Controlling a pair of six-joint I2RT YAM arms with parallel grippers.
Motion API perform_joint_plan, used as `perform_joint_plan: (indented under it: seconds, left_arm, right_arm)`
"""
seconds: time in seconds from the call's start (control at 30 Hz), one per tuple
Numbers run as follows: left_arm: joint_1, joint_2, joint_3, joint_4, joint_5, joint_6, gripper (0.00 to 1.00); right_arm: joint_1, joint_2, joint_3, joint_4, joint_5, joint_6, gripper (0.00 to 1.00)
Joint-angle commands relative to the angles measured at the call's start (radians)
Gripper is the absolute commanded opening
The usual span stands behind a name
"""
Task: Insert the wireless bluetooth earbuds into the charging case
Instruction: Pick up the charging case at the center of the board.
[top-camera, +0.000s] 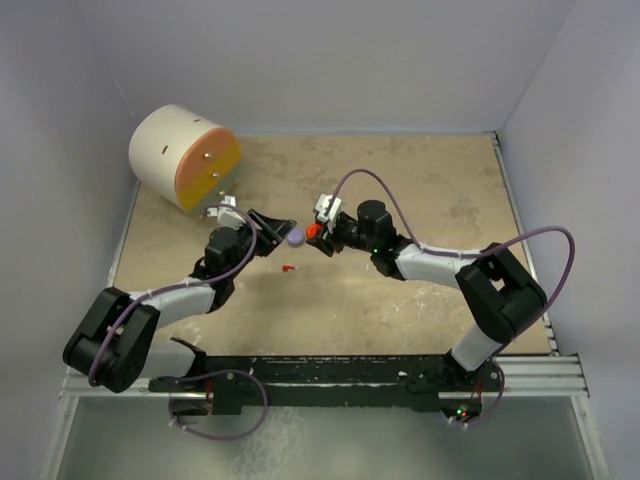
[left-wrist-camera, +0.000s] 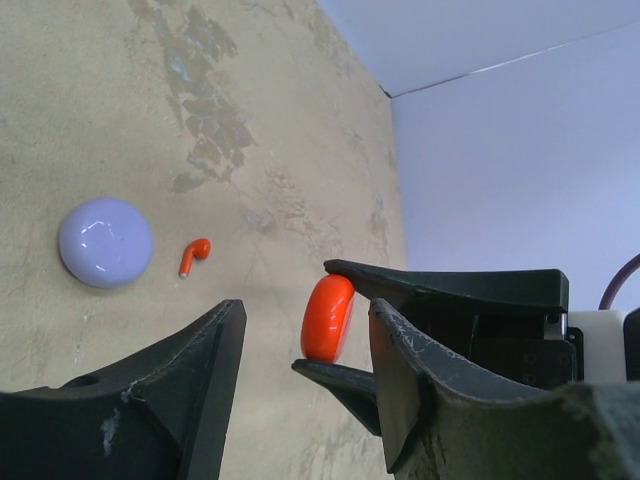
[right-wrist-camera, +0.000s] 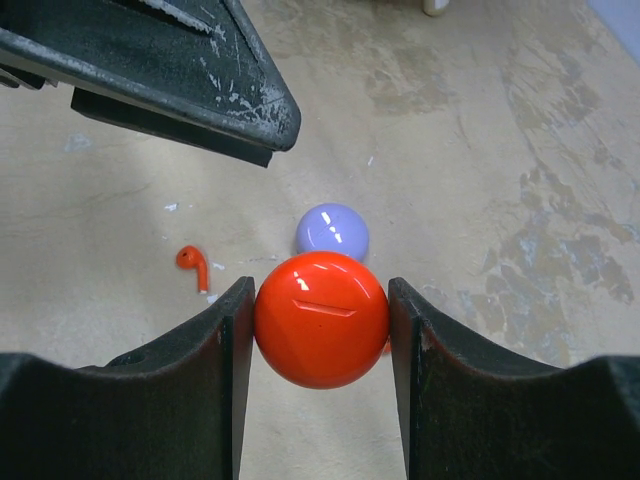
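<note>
Right gripper (right-wrist-camera: 320, 292) is clamped on a glossy red round plastic case (right-wrist-camera: 321, 325), one finger on each side. A short groove marks the case's face. Left gripper (left-wrist-camera: 303, 312) is just beside it, jaws apart, nothing between them. A tiny red plastic earbud (right-wrist-camera: 194, 266) lies on the tan mottled table (right-wrist-camera: 500, 150), apart from both grippers. A pale lavender round plastic case (right-wrist-camera: 332, 230) sits on the table near the earbud, below the held case. A large white cylinder with orange face (top-camera: 185, 157) stands at the far left corner.
</note>
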Motion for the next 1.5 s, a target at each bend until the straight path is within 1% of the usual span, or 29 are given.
perform_joint_plan:
  seconds: [0.0, 0.2, 0.4, 0.6, 0.73, 1.03, 1.23, 1.47]
  left_arm:
    - [-0.029, 0.012, -0.005, 0.099, -0.009, 0.025, 0.52]
    - [-0.076, 0.055, 0.012, 0.126, -0.03, 0.033, 0.51]
    - [-0.1, 0.089, 0.013, 0.175, -0.044, 0.034, 0.49]
    - [-0.108, 0.112, 0.006, 0.245, -0.049, 0.038, 0.46]
    - [-0.113, 0.127, 0.011, 0.26, -0.046, 0.037, 0.43]
    - [-0.119, 0.158, 0.012, 0.291, -0.041, 0.035, 0.41]
    - [-0.122, 0.165, 0.013, 0.301, -0.038, 0.032, 0.34]
    - [-0.127, 0.172, 0.016, 0.309, -0.033, 0.033, 0.33]
  right_arm:
    - [0.011, -0.04, 0.006, 0.057, -0.033, -0.01, 0.0]
    - [0.013, -0.042, 0.012, 0.058, -0.039, -0.01, 0.0]
    - [0.015, -0.047, 0.016, 0.052, -0.056, -0.013, 0.0]
    - [0.016, -0.052, 0.015, 0.047, -0.07, -0.015, 0.0]
    - [0.016, -0.054, 0.016, 0.044, -0.077, -0.017, 0.0]
    - [0.018, -0.055, 0.017, 0.041, -0.088, -0.019, 0.0]
    - [0.018, -0.052, 0.02, 0.038, -0.092, -0.022, 0.0]
    - [0.02, -0.049, 0.024, 0.037, -0.101, -0.023, 0.0]
